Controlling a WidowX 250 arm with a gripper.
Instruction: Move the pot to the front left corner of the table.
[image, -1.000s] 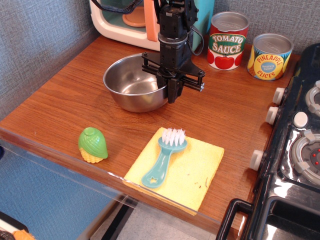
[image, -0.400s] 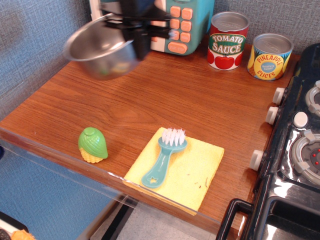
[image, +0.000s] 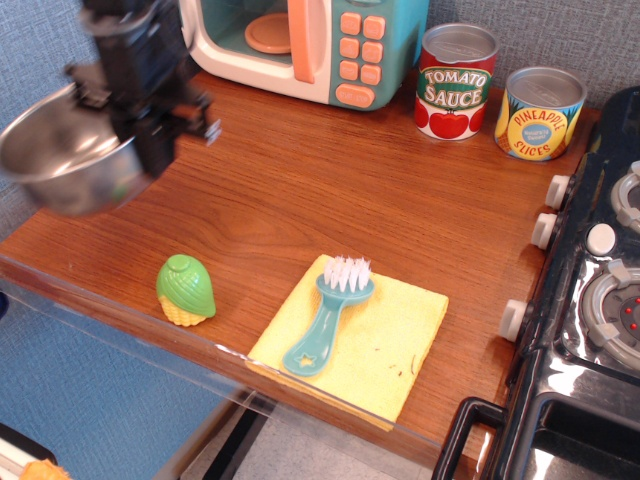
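The shiny steel pot (image: 62, 152) hangs in the air over the left edge of the brown wood table (image: 330, 190), blurred by motion. My black gripper (image: 150, 150) is shut on the pot's right rim and holds it above the tabletop, to the upper left of the green toy. The jaws themselves are partly hidden by the rim.
A green and yellow toy corn (image: 185, 289) lies near the front left. A teal brush (image: 328, 312) rests on a yellow cloth (image: 370, 345) at the front. A toy microwave (image: 300, 40), tomato sauce can (image: 456, 80) and pineapple can (image: 540, 112) stand at the back. A black toy stove (image: 590, 300) is on the right.
The pot was lifted off the middle of the table and carried left and toward the front, from the back centre to over the left edge.
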